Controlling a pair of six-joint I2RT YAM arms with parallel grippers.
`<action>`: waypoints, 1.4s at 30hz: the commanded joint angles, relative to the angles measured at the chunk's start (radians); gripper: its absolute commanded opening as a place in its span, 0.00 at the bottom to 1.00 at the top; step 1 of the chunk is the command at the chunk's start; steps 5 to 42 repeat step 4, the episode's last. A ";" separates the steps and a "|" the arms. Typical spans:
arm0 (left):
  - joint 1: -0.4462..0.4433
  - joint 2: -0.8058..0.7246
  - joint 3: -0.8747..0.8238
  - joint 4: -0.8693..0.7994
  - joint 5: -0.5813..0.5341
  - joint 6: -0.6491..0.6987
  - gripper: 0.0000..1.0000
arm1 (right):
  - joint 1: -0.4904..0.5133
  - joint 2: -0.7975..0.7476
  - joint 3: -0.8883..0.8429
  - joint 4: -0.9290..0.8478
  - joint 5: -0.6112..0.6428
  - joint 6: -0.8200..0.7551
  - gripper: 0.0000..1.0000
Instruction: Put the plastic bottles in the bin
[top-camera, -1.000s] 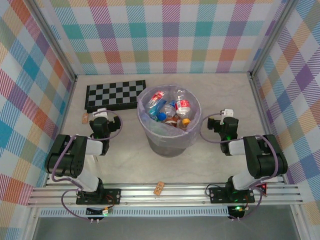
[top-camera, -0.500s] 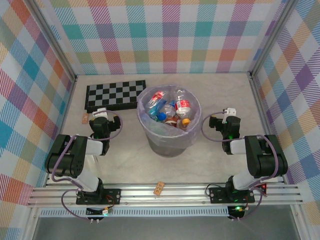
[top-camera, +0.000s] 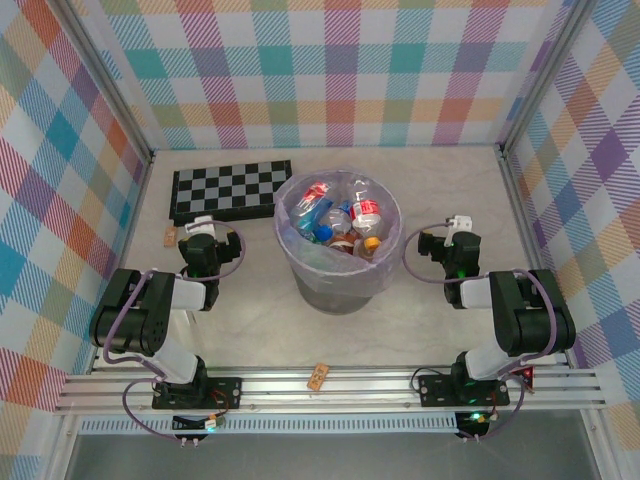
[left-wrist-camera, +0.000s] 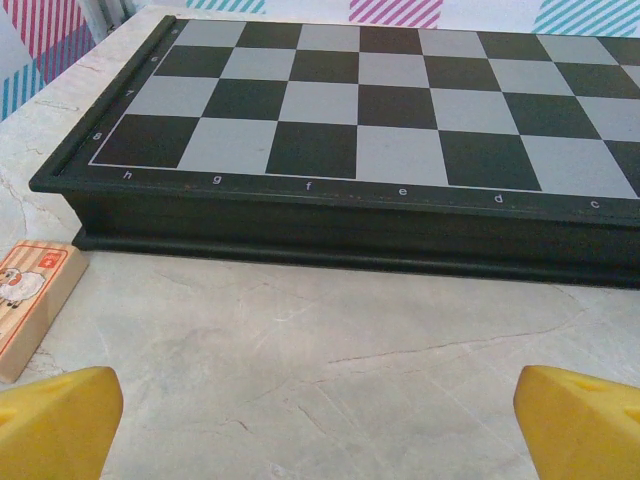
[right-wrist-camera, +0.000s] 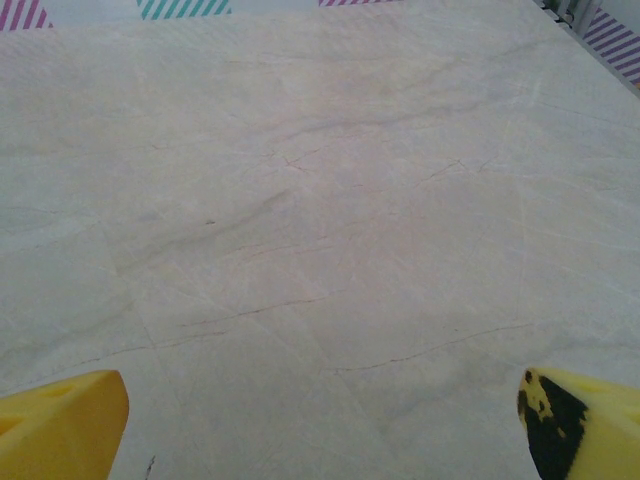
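Left arm (top-camera: 150, 320) and right arm (top-camera: 515, 320): black joints, pale links.
Each arm has glossy black rounded joint housings, light grey-white link segments and a black base plate (top-camera: 195, 390) with a small green light below it. Lilac-grey cables (top-camera: 237, 250) loop by the wrists. The left gripper (left-wrist-camera: 320, 425) has plain yellow fingertips (left-wrist-camera: 55, 420). On the right gripper (right-wrist-camera: 320, 425), one yellow fingertip (right-wrist-camera: 590, 415) carries a black smudge.

bottles (top-camera: 366, 212) in bin (top-camera: 335, 285) | chessboard (top-camera: 230, 190) behind-left of bin | block (top-camera: 319, 376) before bin
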 joint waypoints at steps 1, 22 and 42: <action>-0.005 0.007 -0.002 0.039 -0.006 0.009 1.00 | -0.004 -0.010 0.024 0.014 -0.019 0.013 0.99; -0.006 0.007 -0.004 0.038 -0.007 0.009 1.00 | -0.004 -0.012 0.018 0.025 -0.019 0.011 1.00; -0.006 0.007 -0.004 0.038 -0.007 0.009 1.00 | -0.004 -0.012 0.018 0.025 -0.019 0.011 1.00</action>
